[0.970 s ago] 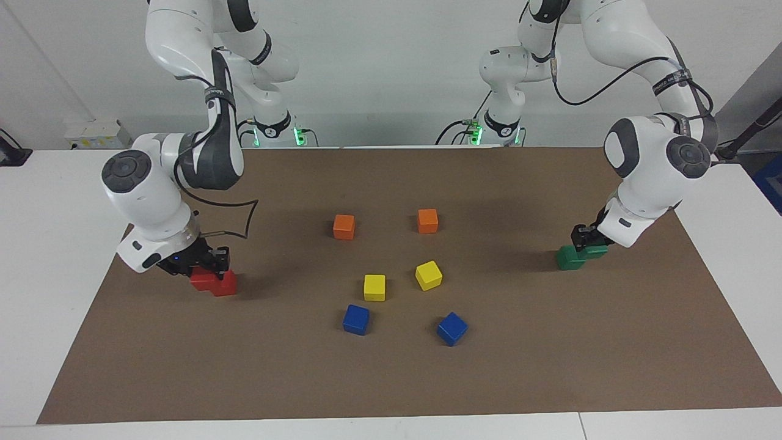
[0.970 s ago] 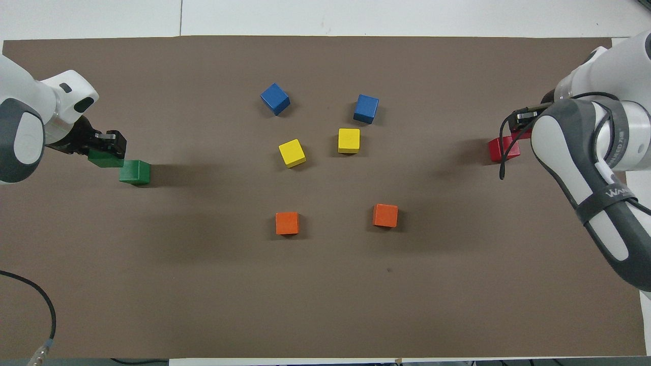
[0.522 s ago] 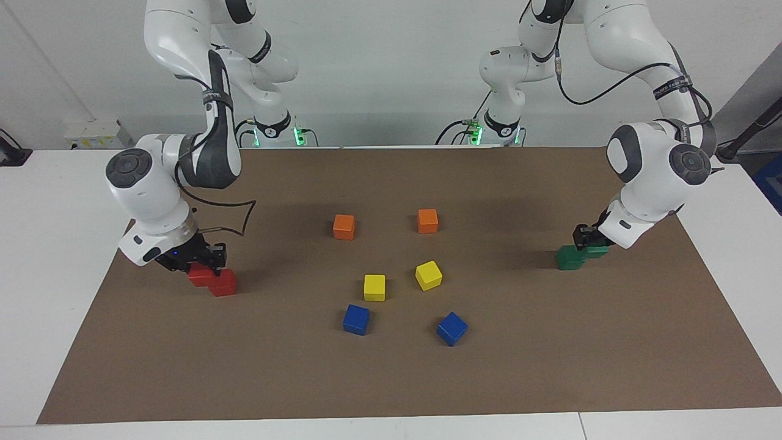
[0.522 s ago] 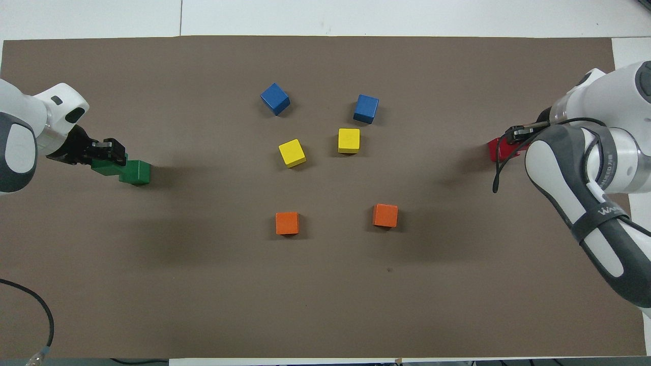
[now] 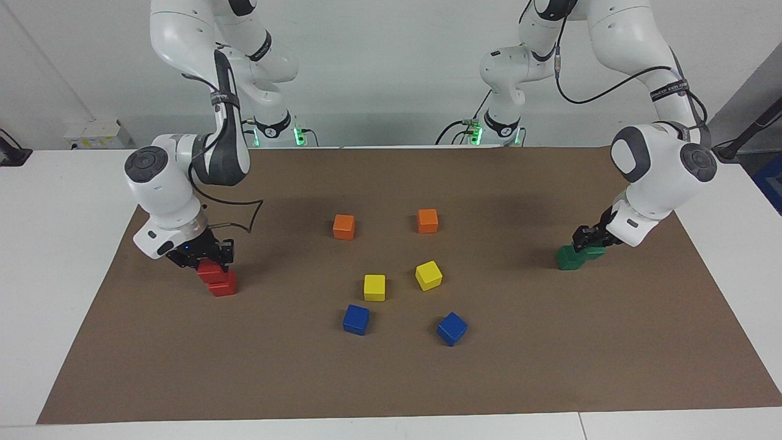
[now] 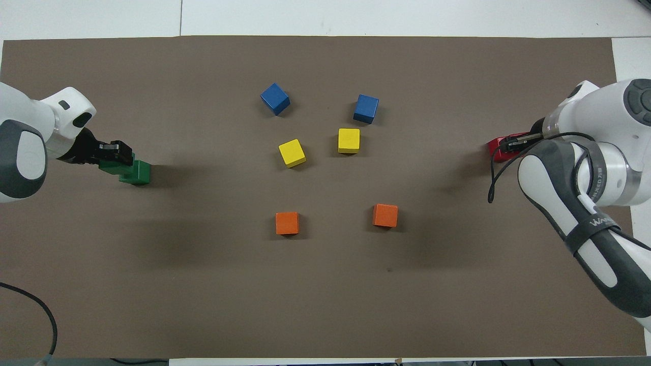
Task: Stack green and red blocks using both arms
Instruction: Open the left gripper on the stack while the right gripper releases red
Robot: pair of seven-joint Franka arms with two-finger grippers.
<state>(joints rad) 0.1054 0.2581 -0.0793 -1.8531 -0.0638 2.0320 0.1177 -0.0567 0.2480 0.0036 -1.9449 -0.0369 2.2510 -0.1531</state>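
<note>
So the placing step looks to be in hand at both ends of the brown mat [image 5: 391, 379]. At the right arm's end, a red block [image 5: 209, 270] is gripped by the right gripper [image 5: 208, 258] and carried over the second red block [image 5: 223, 285], only partly lined up. At the left arm's end, a green block [image 5: 591, 250] is clamped by the left gripper [image 5: 586, 237] over the second green block [image 5: 569, 258], also offset. Next, squaring up before lowering and letting go is probably called for. No containers are seen anywhere, only loose orange, yellow and blue cubes mid-mat.
</note>
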